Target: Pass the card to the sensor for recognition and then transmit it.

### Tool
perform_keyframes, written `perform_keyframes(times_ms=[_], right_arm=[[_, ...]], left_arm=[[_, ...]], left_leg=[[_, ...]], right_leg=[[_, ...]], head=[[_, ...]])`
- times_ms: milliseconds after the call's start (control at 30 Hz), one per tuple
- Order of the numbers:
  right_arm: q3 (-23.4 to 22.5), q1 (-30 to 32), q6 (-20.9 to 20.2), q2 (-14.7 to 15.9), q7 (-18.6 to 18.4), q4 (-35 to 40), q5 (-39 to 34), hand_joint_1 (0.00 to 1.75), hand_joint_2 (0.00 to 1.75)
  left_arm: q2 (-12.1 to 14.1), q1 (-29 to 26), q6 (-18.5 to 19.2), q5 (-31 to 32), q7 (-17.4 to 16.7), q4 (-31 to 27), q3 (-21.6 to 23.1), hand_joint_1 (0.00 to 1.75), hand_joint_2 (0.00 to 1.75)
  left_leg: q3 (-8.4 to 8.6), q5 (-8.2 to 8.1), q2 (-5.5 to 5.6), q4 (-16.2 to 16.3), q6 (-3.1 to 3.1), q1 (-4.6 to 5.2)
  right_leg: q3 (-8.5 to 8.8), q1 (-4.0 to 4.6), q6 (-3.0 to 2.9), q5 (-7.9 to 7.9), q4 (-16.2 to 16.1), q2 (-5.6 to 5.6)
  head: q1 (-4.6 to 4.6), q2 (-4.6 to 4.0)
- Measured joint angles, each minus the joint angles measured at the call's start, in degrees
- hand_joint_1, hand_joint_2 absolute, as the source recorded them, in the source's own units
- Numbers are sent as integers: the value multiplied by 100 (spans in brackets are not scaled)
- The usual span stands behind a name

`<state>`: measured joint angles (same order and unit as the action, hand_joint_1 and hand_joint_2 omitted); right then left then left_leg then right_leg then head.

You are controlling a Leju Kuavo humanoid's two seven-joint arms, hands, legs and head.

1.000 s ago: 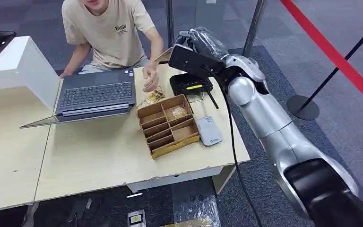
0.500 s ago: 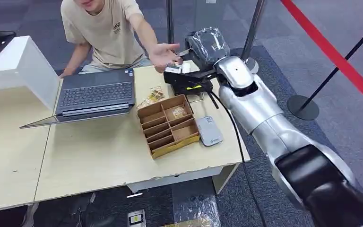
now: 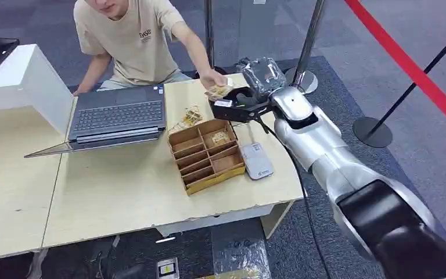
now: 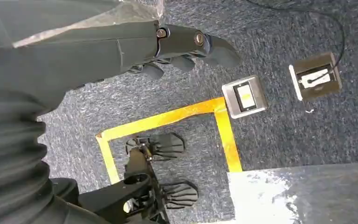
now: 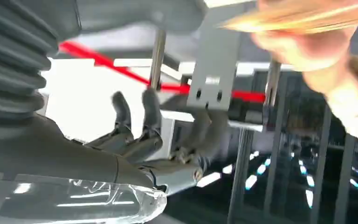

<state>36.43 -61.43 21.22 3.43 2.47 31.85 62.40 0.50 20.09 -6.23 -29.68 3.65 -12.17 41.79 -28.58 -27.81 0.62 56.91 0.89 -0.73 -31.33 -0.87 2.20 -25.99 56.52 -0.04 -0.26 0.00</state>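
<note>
My right hand [image 3: 259,75], wrapped in clear plastic, hovers over the black sensor [image 3: 232,111] at the table's far edge. In the right wrist view its fingers [image 5: 140,140] are spread with nothing plainly between them. A person's hand [image 3: 212,78] grips the tan card [image 3: 219,91] just beyond my fingertips; the card is a blurred yellow strip [image 5: 303,16] in that wrist view. A small white piece [image 3: 223,103] beside my fingertips is too small to identify. My left hand [image 4: 182,51] hangs over the carpet and holds nothing.
A divided cardboard box [image 3: 215,181] and a white device [image 3: 256,160] lie near the sensor, with loose tan cards [image 3: 189,118] behind the box. An open laptop [image 3: 119,116] faces the seated person. A white stand [image 3: 23,81] is at left; barrier posts [image 3: 308,40] at right.
My right hand stayed above the sensor, then dropped lower over the sensor. The person's hand reached in and now grips the tan card.
</note>
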Motion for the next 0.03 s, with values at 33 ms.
perform_keyframes(times_ms=[33], right_arm=[[-28,33,0,0,22,2,-140,0,0]], left_arm=[[0,-9,-4,-15,9,0,0,0,175]], left_leg=[[0,0,0,0,0,0]], right_leg=[[1,0,0,0,0,0]], head=[[2,0]])
